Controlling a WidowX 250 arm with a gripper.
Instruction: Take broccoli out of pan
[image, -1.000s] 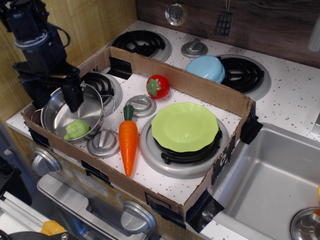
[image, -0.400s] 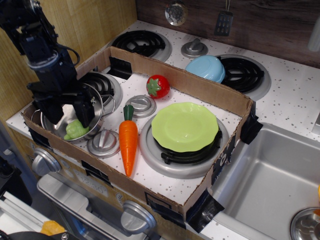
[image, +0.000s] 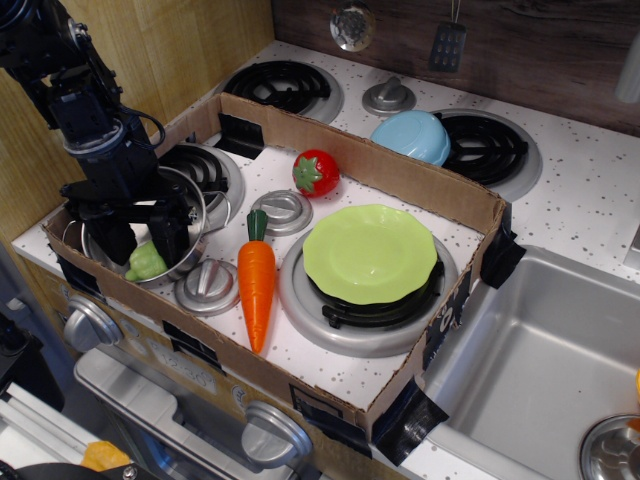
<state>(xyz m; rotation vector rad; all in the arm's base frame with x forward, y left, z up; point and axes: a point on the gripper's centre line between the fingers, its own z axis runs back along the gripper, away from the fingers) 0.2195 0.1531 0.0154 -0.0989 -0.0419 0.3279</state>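
Note:
The broccoli (image: 146, 263) is a small pale-green lumpy floret lying inside the pan (image: 196, 196), a shiny steel pot on the front-left burner. My gripper (image: 145, 243) is lowered into the pan, open, with one black finger on each side of the broccoli. The fingers (image: 174, 240) reach down to about the floret's height. Whether they touch it cannot be told. The arm hides much of the pan's inside.
An orange carrot (image: 257, 284) lies right of the pan. A red tomato (image: 315, 173), a lime-green plate (image: 369, 253) and grey burner knobs (image: 207, 285) sit inside a low cardboard wall (image: 362, 159). A blue bowl (image: 413, 136) is behind it, a sink (image: 540, 360) at right.
My gripper has come down from above the pan's rim into the pan and now straddles the broccoli. The broccoli has shifted only slightly.

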